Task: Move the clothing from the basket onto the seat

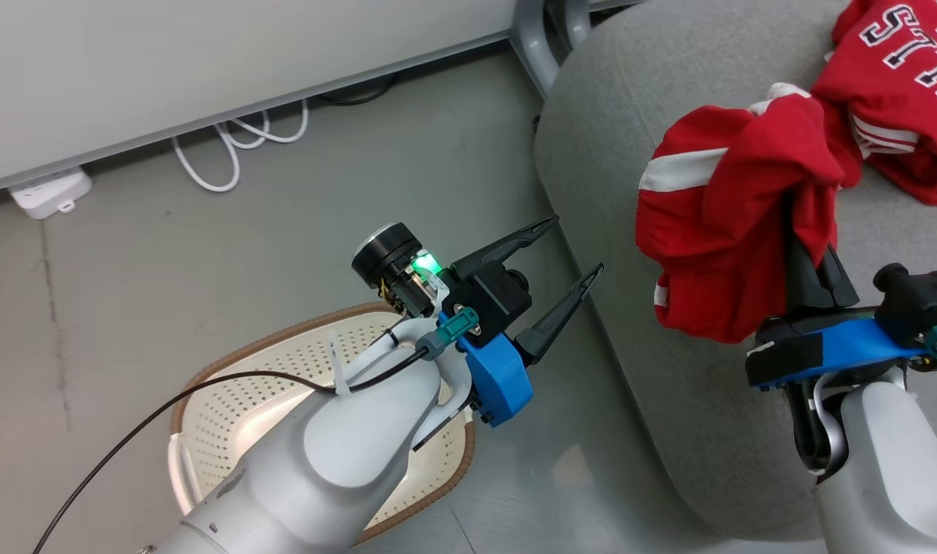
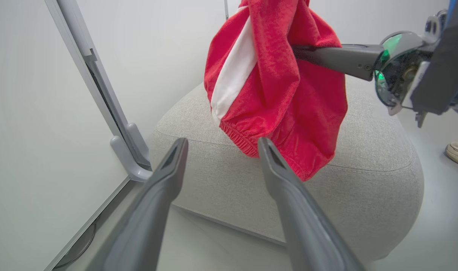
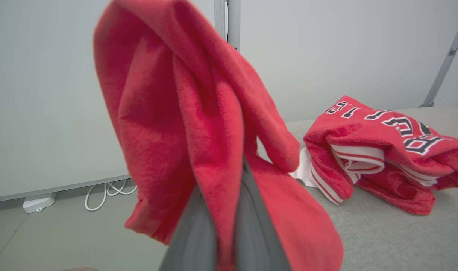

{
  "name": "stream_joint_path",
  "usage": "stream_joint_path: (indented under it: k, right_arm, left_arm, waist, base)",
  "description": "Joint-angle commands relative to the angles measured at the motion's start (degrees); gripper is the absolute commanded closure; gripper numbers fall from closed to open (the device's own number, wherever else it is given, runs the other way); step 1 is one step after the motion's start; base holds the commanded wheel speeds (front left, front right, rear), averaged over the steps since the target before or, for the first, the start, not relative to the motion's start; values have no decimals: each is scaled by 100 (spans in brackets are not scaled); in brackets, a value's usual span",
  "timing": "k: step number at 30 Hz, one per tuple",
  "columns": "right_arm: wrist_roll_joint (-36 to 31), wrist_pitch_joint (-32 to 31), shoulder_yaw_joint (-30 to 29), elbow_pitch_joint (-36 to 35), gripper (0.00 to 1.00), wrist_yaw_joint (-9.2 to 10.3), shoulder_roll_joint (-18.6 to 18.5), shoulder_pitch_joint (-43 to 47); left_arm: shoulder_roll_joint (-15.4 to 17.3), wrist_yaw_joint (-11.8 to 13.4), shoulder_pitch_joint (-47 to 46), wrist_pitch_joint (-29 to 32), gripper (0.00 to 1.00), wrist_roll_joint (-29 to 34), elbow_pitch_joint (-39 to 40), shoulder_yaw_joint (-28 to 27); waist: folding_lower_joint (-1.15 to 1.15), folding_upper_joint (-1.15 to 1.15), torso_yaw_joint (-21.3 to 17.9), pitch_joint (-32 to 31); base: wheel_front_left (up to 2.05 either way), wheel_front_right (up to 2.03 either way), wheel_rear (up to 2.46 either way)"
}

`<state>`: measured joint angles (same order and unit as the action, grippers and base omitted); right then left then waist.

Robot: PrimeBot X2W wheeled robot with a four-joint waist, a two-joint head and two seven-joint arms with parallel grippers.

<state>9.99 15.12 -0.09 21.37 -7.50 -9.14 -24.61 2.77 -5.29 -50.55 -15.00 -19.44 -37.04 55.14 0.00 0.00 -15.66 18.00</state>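
The large grey fabric-upholstered seat (image 1: 638, 115) with rounded corners occupies the right side of the head view. The cream-white perforated plastic basket (image 1: 284, 362) with the brown woven-look rim stands on the floor to the left of the seat, partly covered by the left forearm.

Two items of red thin-fabric clothing are present:
- The crumpled red garment with black-and-white lettering (image 1: 907, 85) lies on the seat, towards the rear. Lettering faces up. In the right wrist view its long axis runs left to right (image 3: 383, 150).
- The red garment with the broad white stripe (image 1: 730, 231) hangs above the near left part of the seat. In the left wrist view (image 2: 278, 94) its long axis is vertical, with the stripe running along it and the elasticated hem at the bottom, clear of the cushion.

The right gripper (image 1: 805, 265) is clamped on the striped garment; the fabric drapes over both fingers (image 3: 199, 229).

The left gripper (image 1: 577, 244) is spread wide and holds nothing. It points at the seat edge, between basket and seat.
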Motion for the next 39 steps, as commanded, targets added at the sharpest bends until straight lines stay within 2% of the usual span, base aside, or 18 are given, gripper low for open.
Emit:
stream_joint_path:
  k: [1,11,24,33,39]
  right_arm:
    - [0,4,-42,-44,100,2,41,45]
    - [44,4,-402,-101,100,2,111,241]
    - [12,4,-466,-145,100,2,159,228]
    - [8,6,-567,-541,100,2,12,-317]
    - [17,7,-824,-930,100,2,-398,-1144]
  left_arm:
    - [22,-19,-80,-27,0,25,-24,0]
    - [22,-38,-113,-27,0,5,-88,113]
    - [22,-48,-132,-27,0,-17,-90,142]
    - [39,6,-291,-27,0,44,-106,35]
    - [97,0,-571,-27,0,152,-140,1]
  waist:
    - [0,0,-144,102]
    - [0,0,-460,268]
    - [0,0,-482,351]
    - [0,0,-436,643]
    - [0,0,-378,1135]
  base:
    - [0,0,0]
    - [0,0,0]
    - [0,0,0]
    - [0,0,0]
    - [0,0,0]
